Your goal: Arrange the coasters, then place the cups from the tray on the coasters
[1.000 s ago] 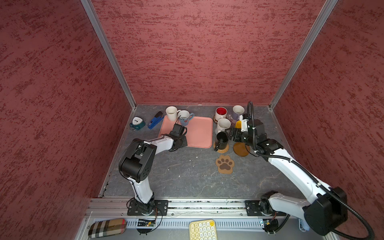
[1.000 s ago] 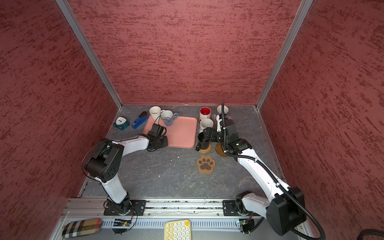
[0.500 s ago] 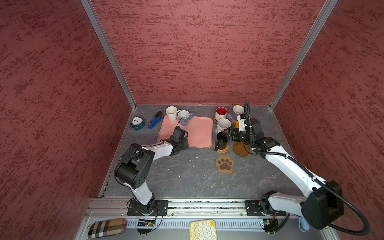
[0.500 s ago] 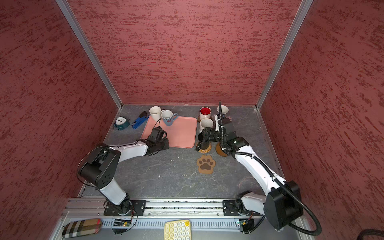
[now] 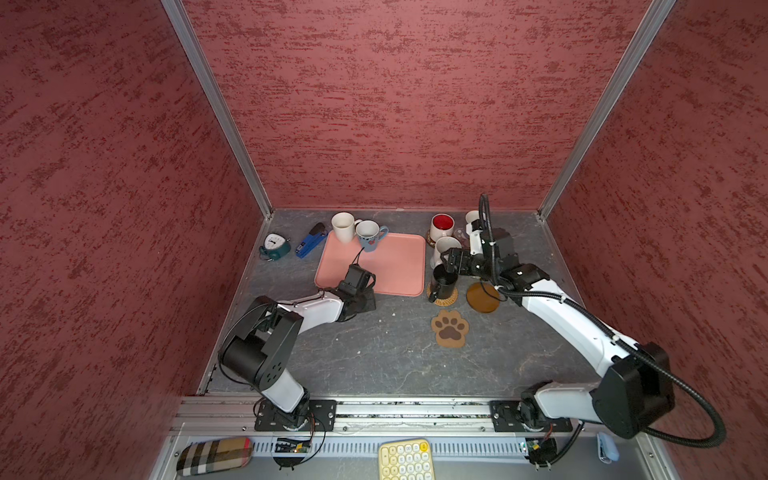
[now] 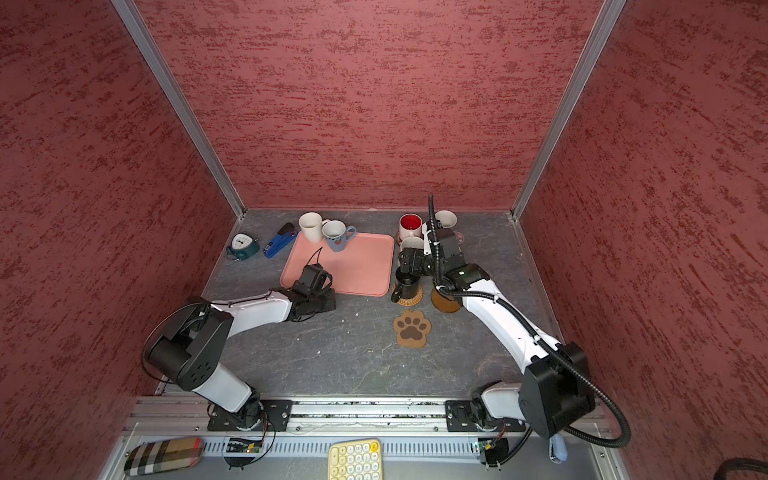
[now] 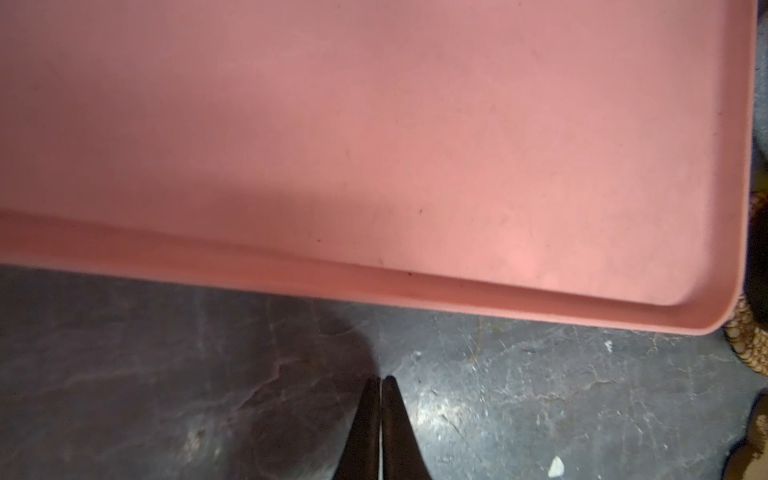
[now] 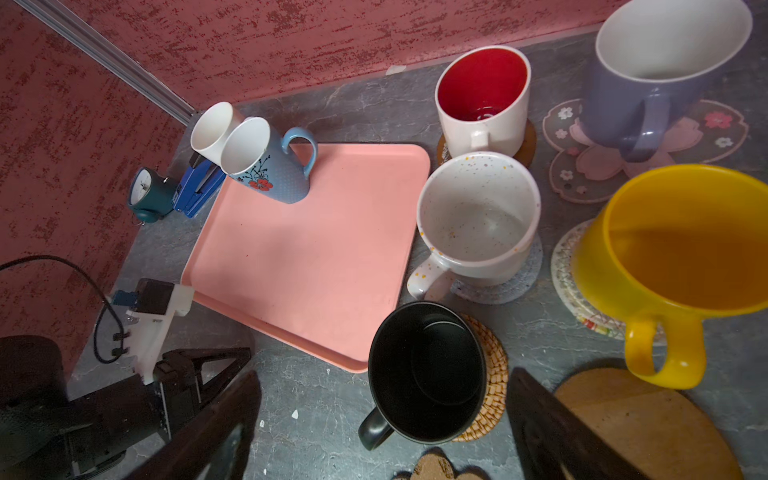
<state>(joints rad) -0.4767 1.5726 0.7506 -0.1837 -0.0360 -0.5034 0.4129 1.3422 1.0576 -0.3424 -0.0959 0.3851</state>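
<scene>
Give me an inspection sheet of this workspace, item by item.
Surface: grey stone-look tabletop, lightly speckled.
Job's things: pink tray carries light blue mug at a far corner; plain white mug beside it, on or off tray unclear. Black mug, speckled mug, red-lined mug, lavender mug, yellow mug each on a coaster; amber disc coaster, paw-print coaster free.
Clutter: teal alarm clock, blue stapler left of tray; plaid case, yellow keypad on front ledge.
Tools: left tool shut, empty, by tray's near edge; right tool open, held above the mugs.
Cables: black conduit along right arm; thin wire above left tool.
Surroundings: red textured walls; metal rail in front.
</scene>
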